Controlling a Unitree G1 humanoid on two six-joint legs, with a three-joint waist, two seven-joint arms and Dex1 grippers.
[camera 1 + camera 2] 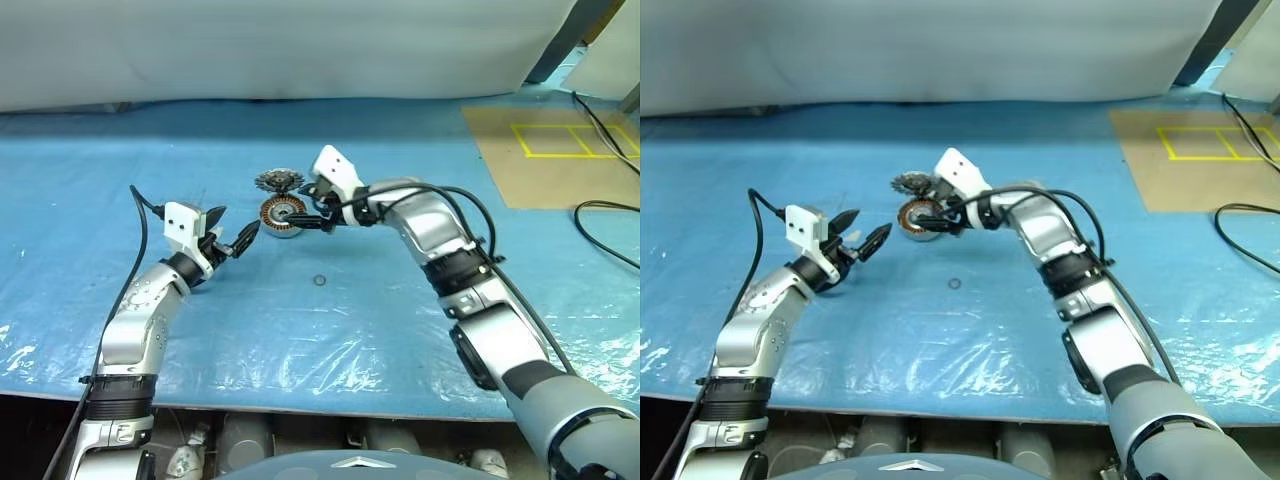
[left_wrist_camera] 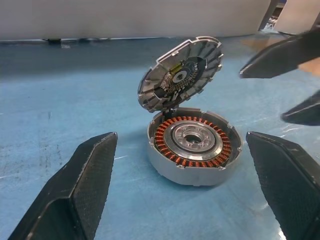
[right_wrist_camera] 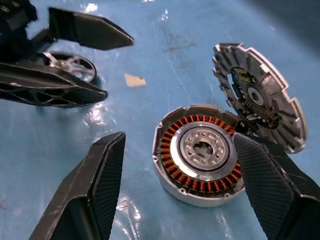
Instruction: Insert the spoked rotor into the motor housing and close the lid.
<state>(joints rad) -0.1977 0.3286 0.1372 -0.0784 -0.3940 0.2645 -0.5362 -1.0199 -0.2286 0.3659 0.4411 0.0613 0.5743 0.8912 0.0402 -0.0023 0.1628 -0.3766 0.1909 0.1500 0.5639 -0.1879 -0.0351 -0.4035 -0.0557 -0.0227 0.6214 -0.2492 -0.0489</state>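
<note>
The motor housing sits open on the blue sheet, its copper windings and silver hub bare, so nothing has been seated in it yet. The lid stands tilted at the housing's far rim. It touches the rim there, though I cannot tell whether it merely leans or is caught on it. No lid covers the housing. The left gripper hovers near the housing's left side, fingers spread wide and empty. The right gripper is just beside the housing's right edge, also parted and holding nothing. By my reading, both the insertion and the closing remain to be done.
</note>
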